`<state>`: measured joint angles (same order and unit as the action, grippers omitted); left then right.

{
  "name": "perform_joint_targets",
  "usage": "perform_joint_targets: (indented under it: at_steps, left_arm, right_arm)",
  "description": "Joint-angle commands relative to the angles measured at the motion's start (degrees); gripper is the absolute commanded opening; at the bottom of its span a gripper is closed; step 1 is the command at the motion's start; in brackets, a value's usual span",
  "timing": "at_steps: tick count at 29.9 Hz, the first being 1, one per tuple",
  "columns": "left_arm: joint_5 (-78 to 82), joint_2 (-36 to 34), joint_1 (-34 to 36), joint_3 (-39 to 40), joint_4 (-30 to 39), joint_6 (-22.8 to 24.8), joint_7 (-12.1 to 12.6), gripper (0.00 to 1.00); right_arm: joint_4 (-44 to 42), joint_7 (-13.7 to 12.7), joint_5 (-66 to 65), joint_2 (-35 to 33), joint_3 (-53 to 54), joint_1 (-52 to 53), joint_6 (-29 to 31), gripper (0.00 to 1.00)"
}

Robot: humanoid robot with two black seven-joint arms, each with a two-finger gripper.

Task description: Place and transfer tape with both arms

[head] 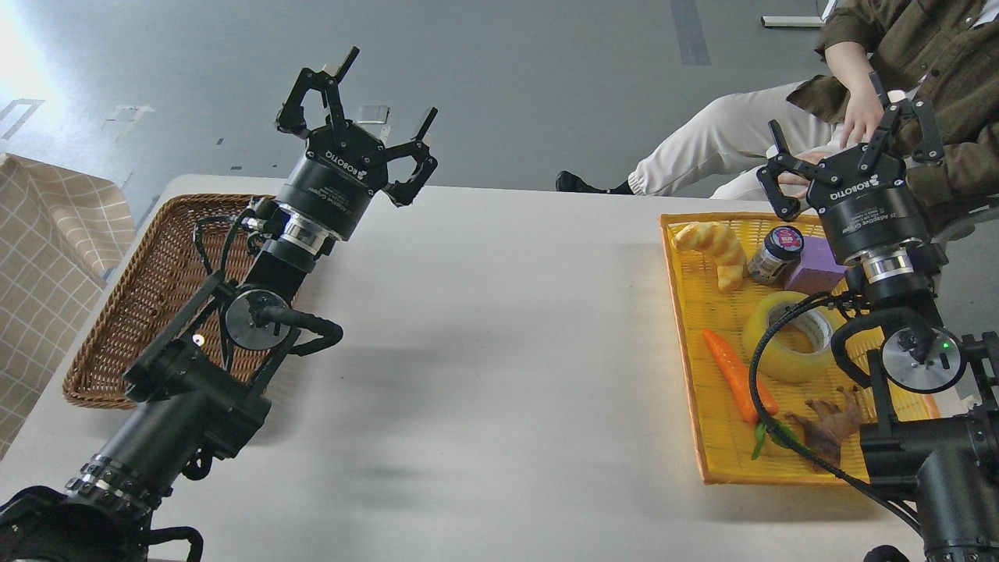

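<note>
The tape (784, 343), a wide translucent yellow roll with a pale core, lies flat in the yellow tray (687, 312) at the right. A black cable and my right arm cross over part of it. My right gripper (847, 136) is raised above the tray's far end, well apart from the tape, fingers spread and holding nothing. At the left, my left gripper (359, 117) is lifted to the right of the brown wicker basket (148, 297), open and empty.
The yellow tray also holds a croissant (714, 246), a small jar (775, 254), a purple block (815, 265), a carrot (737, 375) and a brown toy figure (831, 421). A seated person (882, 86) is behind the table at the far right. A checked cloth (47, 257) hangs at left.
</note>
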<state>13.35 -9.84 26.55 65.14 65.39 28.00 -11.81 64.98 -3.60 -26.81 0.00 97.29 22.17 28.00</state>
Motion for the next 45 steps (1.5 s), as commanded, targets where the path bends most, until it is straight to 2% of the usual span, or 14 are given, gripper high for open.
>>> perform_joint_targets:
  at_steps: [1,45]
  left_arm:
    - [0.01,0.0,-0.1,-0.01,0.0,0.0,-0.06,0.98]
    - [0.01,0.26,0.26,0.07,0.0,0.0,-0.06,0.98]
  right_arm:
    - [-0.02,0.0,0.0,0.0,0.0,-0.02,0.0,1.0]
    - [0.06,0.09,0.0,0.0,0.0,0.07,0.0,1.0]
